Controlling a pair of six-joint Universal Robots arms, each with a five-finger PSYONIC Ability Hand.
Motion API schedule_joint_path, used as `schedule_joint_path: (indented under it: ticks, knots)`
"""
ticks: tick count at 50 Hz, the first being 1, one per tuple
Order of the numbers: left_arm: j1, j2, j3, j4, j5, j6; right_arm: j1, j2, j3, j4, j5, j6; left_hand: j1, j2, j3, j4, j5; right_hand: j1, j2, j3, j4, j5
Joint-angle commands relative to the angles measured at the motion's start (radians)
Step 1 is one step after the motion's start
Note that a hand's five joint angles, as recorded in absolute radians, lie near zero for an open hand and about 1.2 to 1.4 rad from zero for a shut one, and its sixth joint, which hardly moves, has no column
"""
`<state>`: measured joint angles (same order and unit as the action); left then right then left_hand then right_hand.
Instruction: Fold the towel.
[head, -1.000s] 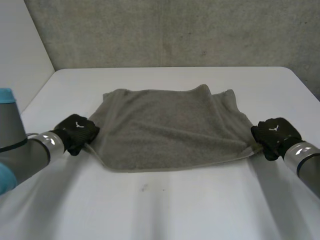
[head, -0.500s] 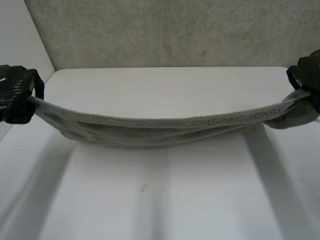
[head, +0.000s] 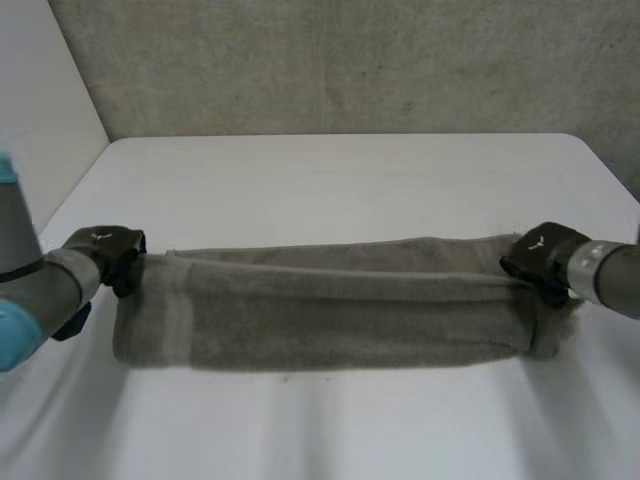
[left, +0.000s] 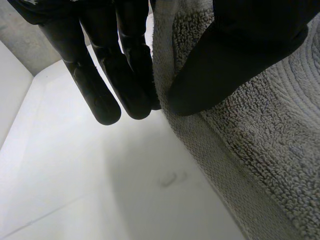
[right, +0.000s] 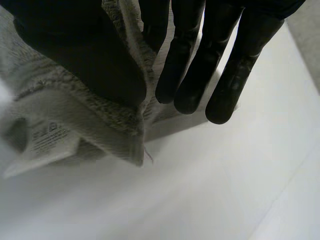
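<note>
crosswise on the white table (head: 330, 180) lies the long grey terry towel (head: 340, 320), black left hand (head: 100, 255) pinching one end, black right hand (head: 540, 260) the other.

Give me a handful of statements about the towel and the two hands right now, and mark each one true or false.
1. The grey terry towel lies on the white table as a long folded band. True.
2. The left hand is at the towel's middle. False: it is at the towel's left end.
3. The right hand pinches the towel's right end between thumb and fingers. True.
4. The towel hangs in the air between the hands. False: it rests on the table.
5. A white care label shows on the towel near the right hand's thumb. True.
</note>
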<state>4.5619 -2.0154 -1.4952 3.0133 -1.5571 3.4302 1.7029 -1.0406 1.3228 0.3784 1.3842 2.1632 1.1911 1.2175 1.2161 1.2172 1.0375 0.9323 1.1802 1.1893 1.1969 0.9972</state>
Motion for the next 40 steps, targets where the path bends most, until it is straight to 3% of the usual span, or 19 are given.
schedule_joint_path:
  ticks: [1,8,10,13,17,21,26,34,40]
  knots:
    - [-0.041,-0.123,0.229,0.007,-0.015,-0.005,0.05,0.109,-0.155,-0.24,0.005,0.003,0.205,0.179,0.18,0.179,0.184,0.464,0.216,0.207,0.199,0.225]
    - [-0.113,-0.183,0.627,0.038,-0.09,-0.019,0.078,0.102,-0.367,-0.572,0.072,0.03,0.205,0.179,0.18,0.179,0.184,0.464,0.216,0.207,0.199,0.225]
    - [-0.123,-0.174,0.763,0.158,-0.147,-0.041,0.09,0.006,-0.376,-0.776,0.099,0.102,0.205,0.179,0.18,0.179,0.184,0.464,0.216,0.207,0.199,0.225]
    - [-0.126,-0.158,0.777,0.23,-0.159,-0.072,0.083,-0.082,-0.329,-0.878,0.085,0.191,0.205,0.179,0.18,0.179,0.184,0.464,0.216,0.207,0.199,0.225]
    - [-0.135,-0.062,0.729,0.351,-0.158,-0.15,0.077,-0.117,-0.295,-0.819,0.059,0.234,0.205,0.179,0.18,0.179,0.184,0.464,0.216,0.207,0.199,0.225]
    - [-0.127,-0.043,0.632,0.351,-0.15,-0.175,0.075,-0.111,-0.274,-0.597,-0.008,0.238,0.205,0.179,0.18,0.179,0.184,0.464,0.216,0.207,0.199,0.225]
    - [-0.113,-0.043,0.378,0.357,-0.12,-0.177,0.073,-0.088,-0.211,-0.449,-0.079,0.228,0.205,0.179,0.18,0.179,0.184,0.464,0.216,0.207,0.199,0.225]
    - [-0.064,-0.063,0.098,0.415,-0.032,-0.177,0.058,-0.013,-0.038,-0.457,-0.157,0.213,0.205,0.179,0.18,0.179,0.184,0.464,0.216,0.207,0.199,0.225]
    - [-0.055,-0.075,-0.016,0.45,-0.021,-0.175,0.052,0.036,0.044,-0.446,-0.168,0.168,0.205,0.179,0.18,0.179,0.184,0.464,0.216,0.207,0.199,0.225]
